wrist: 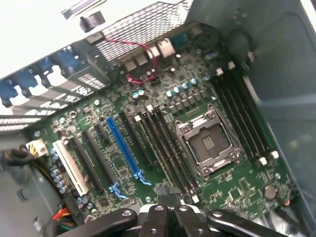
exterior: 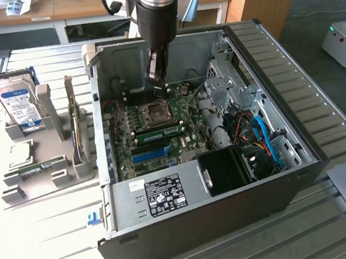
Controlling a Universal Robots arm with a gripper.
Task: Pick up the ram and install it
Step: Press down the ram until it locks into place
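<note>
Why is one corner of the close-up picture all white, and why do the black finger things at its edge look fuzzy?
In the wrist view, bright light beyond the computer case washes that corner out to white; the gripper sits very close to the lens, so it blurs, while the motherboard stays fairly sharp. In the exterior view, the case interior is shaded.

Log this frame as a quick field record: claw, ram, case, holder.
claw: shut, inside the open computer case, above the motherboard
ram: green stick standing in a memory slot on the motherboard, beside the CPU socket
held: nothing sits between the fingers
holder: grey rack at the exterior view's left, with hard drive and a second green stick standing upright
</note>
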